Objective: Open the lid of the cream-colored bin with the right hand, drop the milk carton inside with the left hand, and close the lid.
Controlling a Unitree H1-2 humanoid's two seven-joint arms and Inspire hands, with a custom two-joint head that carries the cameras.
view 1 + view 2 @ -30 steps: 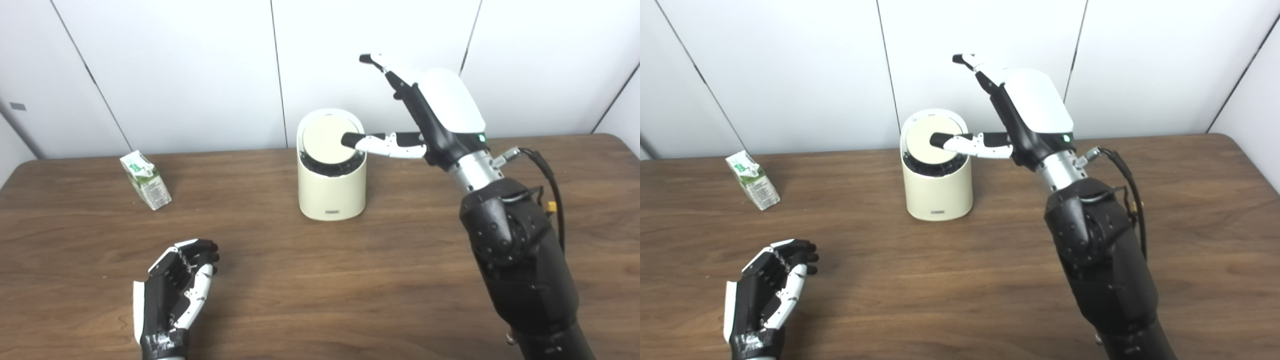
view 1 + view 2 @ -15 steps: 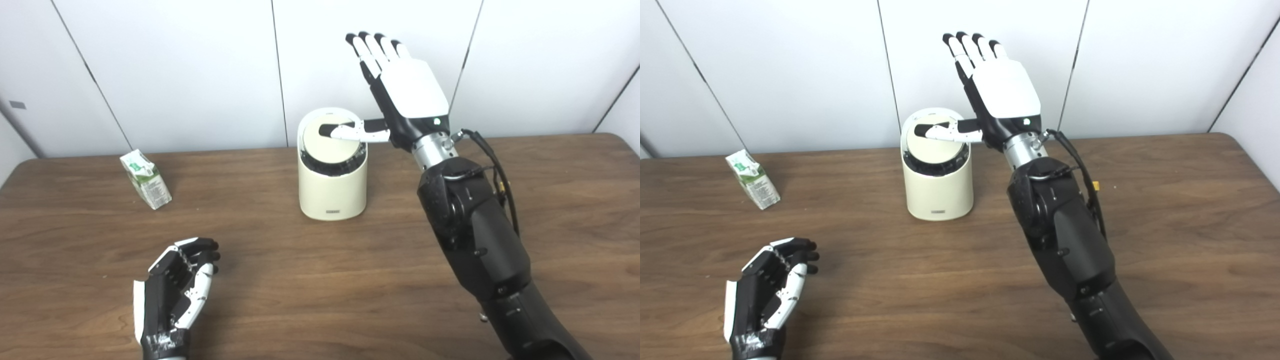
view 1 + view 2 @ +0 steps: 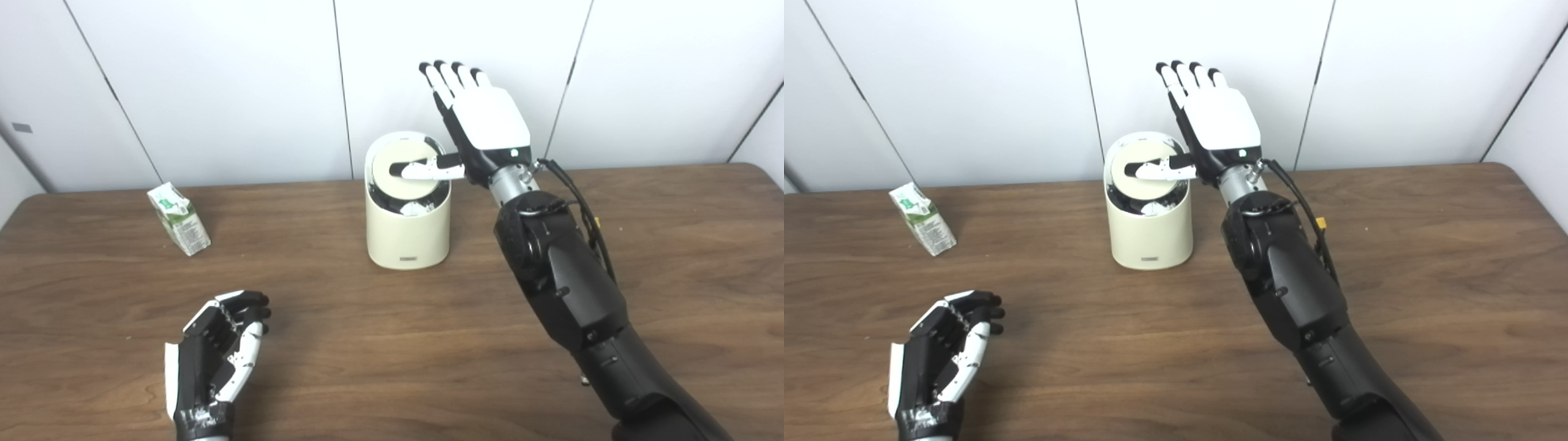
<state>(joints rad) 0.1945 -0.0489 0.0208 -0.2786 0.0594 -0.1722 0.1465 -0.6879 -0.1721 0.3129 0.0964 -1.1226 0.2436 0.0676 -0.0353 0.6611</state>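
The right hand [image 3: 484, 119], fingers spread, thumbs the cream-coloured bin's round lid [image 3: 404, 177]. The small green-white milk carton [image 3: 179, 219], far left on the worktop, looks light and crushable: grip its flat sides. The left hand [image 3: 211, 361] rests loosely curled, holding nothing.

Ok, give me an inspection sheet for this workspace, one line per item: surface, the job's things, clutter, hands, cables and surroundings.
Surface: brown wooden table, no spills seen.
Job's things: cream-colored bin upright at centre back; its round lid tilted, a dark gap showing at the front. Milk carton at the back left, leaning, apart from both hands.
Clutter: nothing seen.
Hands: right hand raised beside the bin, fingers spread upward, thumb resting on the lid. Left hand on the near left of the table, fingers curled, holding nothing.
Cables: black cable looping along the right forearm, with a small yellow connector.
Surroundings: white wall panels behind the table.
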